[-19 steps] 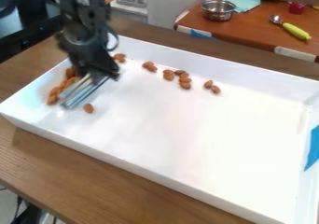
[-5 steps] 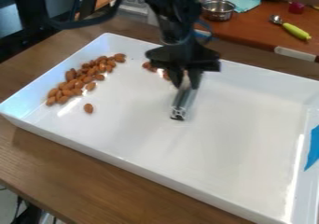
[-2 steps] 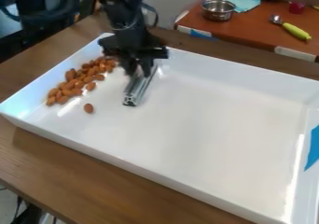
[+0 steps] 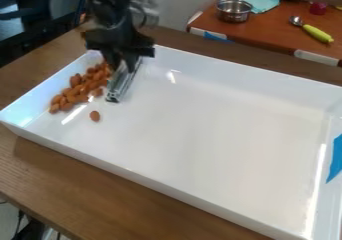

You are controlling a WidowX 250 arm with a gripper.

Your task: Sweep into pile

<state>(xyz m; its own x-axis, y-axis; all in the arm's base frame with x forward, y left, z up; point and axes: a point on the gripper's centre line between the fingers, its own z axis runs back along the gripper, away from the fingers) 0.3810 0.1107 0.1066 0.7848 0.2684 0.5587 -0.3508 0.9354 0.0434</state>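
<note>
The gripper (image 4: 124,64) hangs over the back left part of the white tray (image 4: 220,202), shut on a silver metal bar (image 4: 123,82). The bar slants down to the tray floor, its lower end toward the front. Against its left side and along the tray's left wall lies a pile of brown almonds (image 4: 79,88). One single almond (image 4: 95,116) rests apart, in front of the pile. The pile's back end is partly hidden behind the gripper.
The tray stands on a brown wooden table (image 4: 100,191), with blue tape (image 4: 336,156) at its right wall. Behind, a second orange-brown surface (image 4: 267,31) holds a metal pot (image 4: 234,10), a teal cloth (image 4: 260,2) and a yellow-green handled spoon (image 4: 317,33).
The gripper and bar have moved left across the tray to the pile. Almonds that lay along the back wall are no longer there; the single almond in front has stayed put.
</note>
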